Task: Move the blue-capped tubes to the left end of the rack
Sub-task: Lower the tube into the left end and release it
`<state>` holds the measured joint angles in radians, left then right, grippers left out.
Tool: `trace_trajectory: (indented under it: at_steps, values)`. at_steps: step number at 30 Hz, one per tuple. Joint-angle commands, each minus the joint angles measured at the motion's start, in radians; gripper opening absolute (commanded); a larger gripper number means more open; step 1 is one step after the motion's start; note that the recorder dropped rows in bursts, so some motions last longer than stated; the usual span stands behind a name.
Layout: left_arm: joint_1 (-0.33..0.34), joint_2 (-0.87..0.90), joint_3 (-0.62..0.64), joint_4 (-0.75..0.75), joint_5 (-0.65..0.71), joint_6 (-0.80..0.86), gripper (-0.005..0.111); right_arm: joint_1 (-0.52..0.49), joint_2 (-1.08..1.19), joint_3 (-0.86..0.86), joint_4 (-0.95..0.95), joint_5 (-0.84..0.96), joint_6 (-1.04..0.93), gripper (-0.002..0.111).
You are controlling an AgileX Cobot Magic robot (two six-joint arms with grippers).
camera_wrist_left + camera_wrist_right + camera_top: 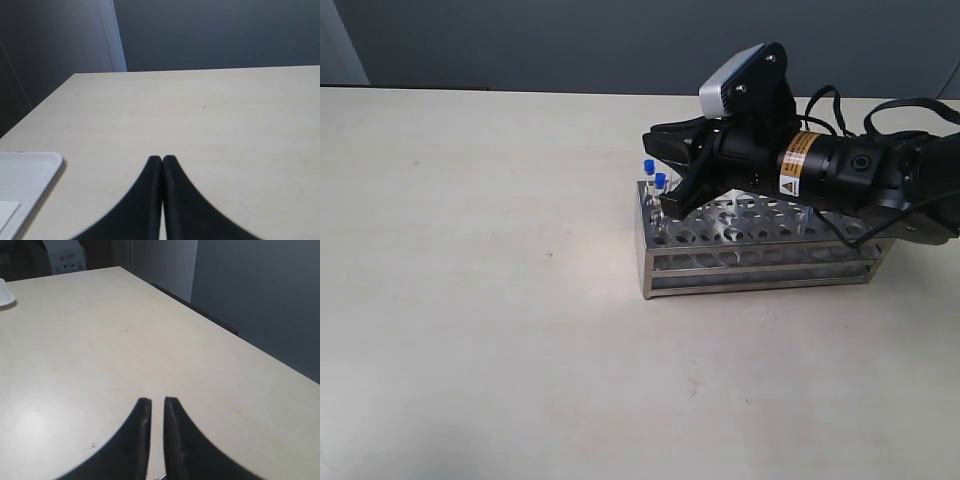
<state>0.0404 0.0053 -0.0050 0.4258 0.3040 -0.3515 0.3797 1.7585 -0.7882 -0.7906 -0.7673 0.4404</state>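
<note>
My right gripper (672,203) hangs over the rack (750,264), its fingers a narrow slit apart; whether they pinch anything, I cannot tell. The blue-capped tubes (648,166) stand just beside its tips.

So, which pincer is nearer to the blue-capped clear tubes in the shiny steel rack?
Right. The right pincer is just beside the tubes, over the left end of the rack. The left pincer is outside the exterior view, above the beige table.

Shiny silver rack (760,262), blue-capped tubes (653,172), black right pincer (671,206), cream table (470,300)
</note>
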Motion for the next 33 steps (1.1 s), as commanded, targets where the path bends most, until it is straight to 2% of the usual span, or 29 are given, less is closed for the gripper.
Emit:
trace_trajectory:
  at_steps: [1,21,23,29,33]
  values:
    - [-0.004,-0.005,0.002,0.006,-0.009,-0.005,0.0,0.001,0.001,0.002,-0.004,0.002,0.009,0.001]
    - [-0.004,-0.005,0.002,0.006,-0.009,-0.005,0.0,0.001,0.002,0.002,-0.095,-0.025,0.067,0.002]
    - [-0.004,-0.005,0.002,0.006,-0.009,-0.005,0.0,0.001,0.002,0.002,-0.1,-0.025,0.077,0.006]
    - [-0.004,-0.005,0.002,0.006,-0.012,-0.005,0.0,0.001,0.002,0.002,-0.1,-0.025,0.079,0.032]
    - [-0.004,-0.005,0.002,0.006,-0.009,-0.005,0.0,-0.002,-0.001,0.002,-0.081,-0.021,0.079,0.034]
